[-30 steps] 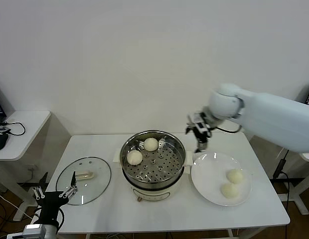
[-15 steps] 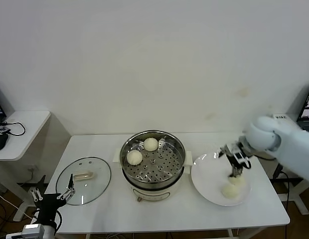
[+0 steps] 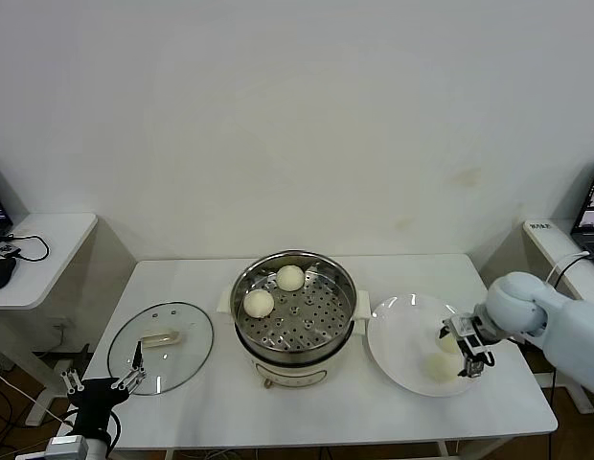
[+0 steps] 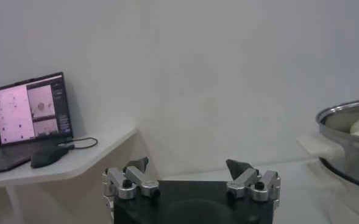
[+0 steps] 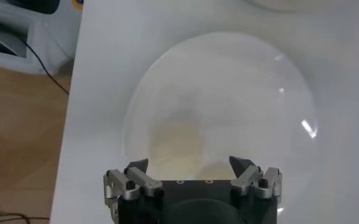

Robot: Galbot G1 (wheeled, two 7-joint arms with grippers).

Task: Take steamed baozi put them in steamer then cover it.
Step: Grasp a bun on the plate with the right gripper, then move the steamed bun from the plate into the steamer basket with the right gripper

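Note:
The steamer (image 3: 321,331) stands mid-table with two steamed baozi (image 3: 290,278) (image 3: 259,303) on its perforated floor. Two more baozi (image 3: 437,368) (image 3: 449,342) lie on the white plate (image 3: 398,335) to its right. My right gripper (image 3: 468,349) hangs low over the plate's right side, open, right beside them. In the right wrist view the gripper (image 5: 189,164) is open, with a pale baozi (image 5: 178,143) just ahead between its fingers. The cover (image 3: 161,347) lies flat on the table left of the steamer. My left gripper (image 3: 103,387) waits open above the table's front left corner.
A side desk (image 3: 43,249) with a cable and mouse stands at far left; the left wrist view shows a laptop (image 4: 31,115) on it and the steamer's rim (image 4: 344,115). Another desk edge (image 3: 556,244) sits at far right, close to my right arm.
My right arm has swung from beside the steamer's right rim out to the plate and dropped low over the baozi there. The left gripper has sunk slightly.

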